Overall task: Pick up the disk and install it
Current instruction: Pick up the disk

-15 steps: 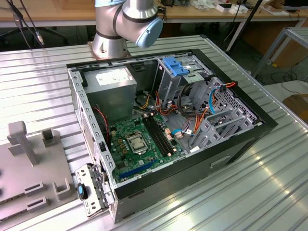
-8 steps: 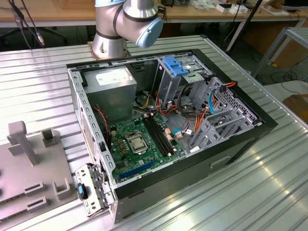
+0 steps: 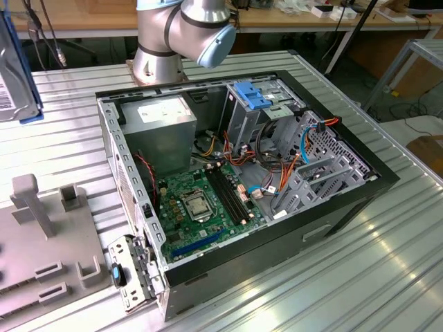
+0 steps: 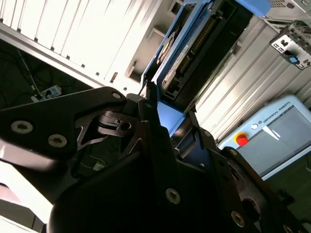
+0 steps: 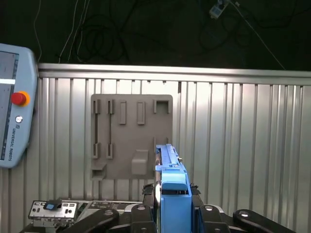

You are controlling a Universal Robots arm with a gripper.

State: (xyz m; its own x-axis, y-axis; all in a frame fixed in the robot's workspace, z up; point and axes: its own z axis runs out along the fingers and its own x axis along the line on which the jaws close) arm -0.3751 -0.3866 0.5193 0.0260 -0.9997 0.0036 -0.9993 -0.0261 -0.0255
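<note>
Over the ribbed metal desk, at the exterior view's left of the open computer case, holds the disk edge-on, pincer clamped across its blue-framed end; probably stiff, fairly heavy and shock-sensitive, so best gripped firmly on the frame.

Computer case open on top; loose cables and power supply close around the metal bay.

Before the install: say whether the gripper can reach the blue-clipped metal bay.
Probably yes: the case is open on top, nothing covers the bay, and the gripper holds the disk off to the exterior view's left.
</note>
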